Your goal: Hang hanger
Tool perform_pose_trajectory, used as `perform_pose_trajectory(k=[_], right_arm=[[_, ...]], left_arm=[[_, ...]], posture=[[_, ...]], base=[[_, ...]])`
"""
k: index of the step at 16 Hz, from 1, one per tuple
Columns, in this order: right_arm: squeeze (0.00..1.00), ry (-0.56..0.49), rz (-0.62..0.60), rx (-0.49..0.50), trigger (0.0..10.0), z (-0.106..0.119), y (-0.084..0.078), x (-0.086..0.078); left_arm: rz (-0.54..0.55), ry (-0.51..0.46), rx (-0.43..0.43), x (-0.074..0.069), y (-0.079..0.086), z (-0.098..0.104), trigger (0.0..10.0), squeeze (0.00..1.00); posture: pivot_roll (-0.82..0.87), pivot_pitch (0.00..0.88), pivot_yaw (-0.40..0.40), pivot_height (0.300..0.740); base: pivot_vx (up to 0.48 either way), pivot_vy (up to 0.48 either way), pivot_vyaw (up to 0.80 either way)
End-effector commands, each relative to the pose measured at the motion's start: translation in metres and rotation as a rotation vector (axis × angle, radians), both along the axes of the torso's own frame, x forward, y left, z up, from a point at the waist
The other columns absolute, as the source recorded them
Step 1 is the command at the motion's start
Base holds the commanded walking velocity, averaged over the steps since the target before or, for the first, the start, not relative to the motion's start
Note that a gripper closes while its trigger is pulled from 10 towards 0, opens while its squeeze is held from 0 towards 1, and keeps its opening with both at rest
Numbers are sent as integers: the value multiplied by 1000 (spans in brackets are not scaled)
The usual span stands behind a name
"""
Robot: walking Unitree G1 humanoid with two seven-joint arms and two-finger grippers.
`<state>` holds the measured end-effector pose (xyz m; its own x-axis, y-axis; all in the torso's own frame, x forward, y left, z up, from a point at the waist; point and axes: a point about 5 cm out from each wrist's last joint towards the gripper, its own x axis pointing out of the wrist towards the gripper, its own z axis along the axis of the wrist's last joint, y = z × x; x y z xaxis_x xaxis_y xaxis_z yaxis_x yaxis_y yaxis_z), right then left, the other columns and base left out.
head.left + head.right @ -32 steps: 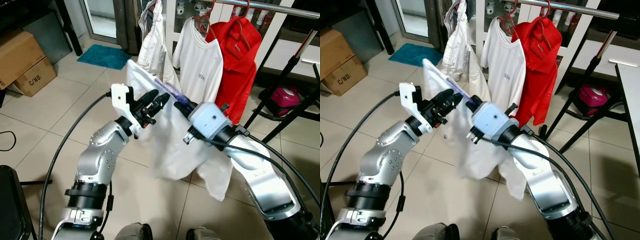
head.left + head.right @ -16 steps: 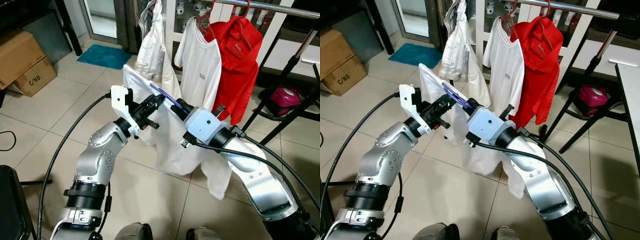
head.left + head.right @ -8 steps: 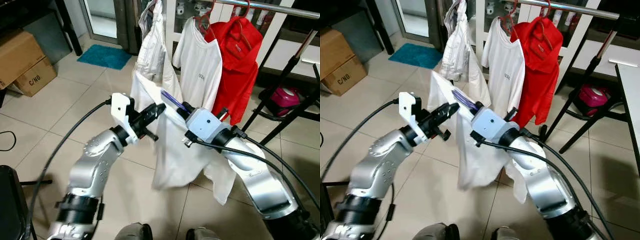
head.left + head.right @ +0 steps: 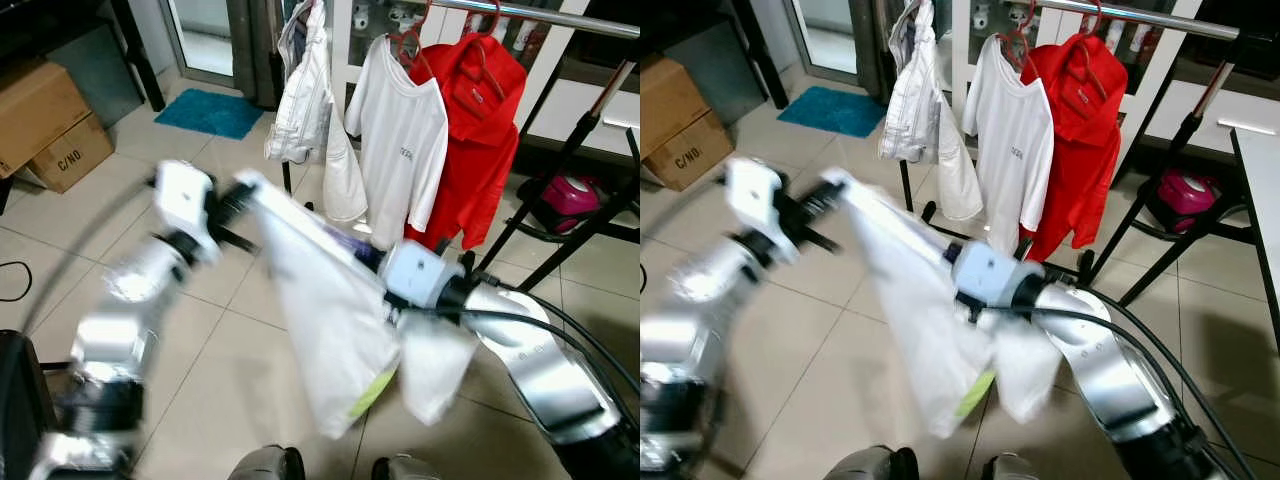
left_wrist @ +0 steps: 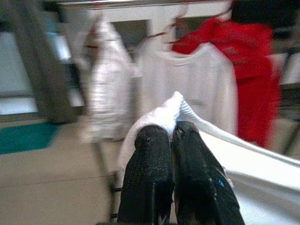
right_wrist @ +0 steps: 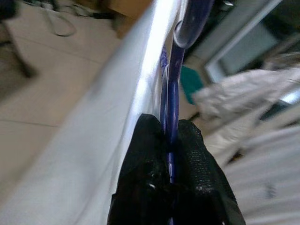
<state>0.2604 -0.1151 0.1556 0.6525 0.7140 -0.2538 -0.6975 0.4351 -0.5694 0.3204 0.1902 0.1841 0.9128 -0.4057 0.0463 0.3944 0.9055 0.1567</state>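
Step in hand, as judged: the garment is being stretched and fitted onto its hanger, away from the rail, not yet hung. The right gripper [image 6: 171,140] has both black fingers pressed tight against the blue hanger [image 6: 174,89], whose bar runs up and away from the fingertips with the white shirt [image 4: 335,330] draped along it. The left gripper [image 5: 171,133] is closed with a fold of that shirt's edge pinched at its tips, holding the cloth stretched out to the robot's left; the left arm is heavily blurred in the head views. The clothes rail [image 4: 1140,18] stands ahead and above, carrying a pale jacket [image 4: 305,95], a white T-shirt [image 4: 405,140] and a red garment [image 4: 480,120]. Next move calls for working the hanger into the rest of the shirt; the hanger's hook itself cannot be made out
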Motion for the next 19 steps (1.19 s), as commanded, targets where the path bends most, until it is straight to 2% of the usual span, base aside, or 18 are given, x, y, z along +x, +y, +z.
perform_pose_trajectory(k=[1, 2, 3, 4, 5, 6, 8, 11, 12, 13, 14, 15, 17, 19], right_arm=[[0, 96, 38, -4, 5176, -10, -7, -8], [0, 112, 45, 10, 3137, -10, -8, -10], [0, 132, 51, 34, 0, -10, -9, -12], [0, 158, 63, 73, 0, -9, -10, -13], [0, 197, 100, 174, 0, -4, -7, -17], [0, 211, 120, 209, 0, -2, -5, -19], [0, 252, 141, 331, 0, 4, 0, -22], [0, 280, 133, 348, 0, 1, -1, -24], [0, 270, 79, 252, 0, -5, -8, -21], [0, 230, -21, 124, 0, -13, -18, -11], [0, 189, -81, 36, 0, -15, -23, -4], [0, 154, -125, -35, 0, -14, -24, 2], [0, 169, -184, -9, 0, -11, -17, 9], [0, 180, -186, -7, 0, -11, -11, 10]], left_arm=[[177, -69, 81, 6, 38, 17, 0, 0], [201, -67, 102, 6, 45, 19, 0, 0], [245, -62, 136, 7, 56, 20, 0, 0], [295, -52, 164, 8, 68, 19, 0, 0], [353, -26, 181, 10, 80, 13, 0, 0], [370, -17, 188, 11, 83, 10, 0, 0], [324, 42, 133, 12, 73, -9, 0, 0], [374, 85, 41, 11, 75, -26, 0, 0], [366, 83, 74, 11, 76, -27, 0, 0], [301, 66, 84, 11, 70, -22, 0, 0], [222, 52, 112, 12, 61, -18, 0, 0], [98, 34, 152, 13, 41, -12, 0, 0], [-100, 25, 208, 12, 5, -9, 0, 0], [-163, 28, 262, 12, -15, -13, 0, 0]], posture=[[-63, 101, 35, 740], [-63, 101, 35, 740], [-64, 101, 37, 740], [-64, 102, 39, 740], [-63, 102, 40, 740], [-63, 102, 40, 740], [-67, 97, 43, 740], [-74, 96, 48, 740], [-74, 96, 48, 740], [-73, 94, 47, 740], [-72, 93, 45, 740], [-71, 89, 45, 740], [-73, 83, 47, 740], [-75, 82, 48, 740]], base=[[0, 0, 0], [0, 0, 0], [0, 0, 0], [0, 0, 0], [0, 0, 0], [0, 0, 0], [0, 0, 0], [0, 0, 0], [0, 0, 0], [0, 0, 0], [0, 0, 0], [0, 0, 0], [0, 0, 0], [0, 0, 0]])
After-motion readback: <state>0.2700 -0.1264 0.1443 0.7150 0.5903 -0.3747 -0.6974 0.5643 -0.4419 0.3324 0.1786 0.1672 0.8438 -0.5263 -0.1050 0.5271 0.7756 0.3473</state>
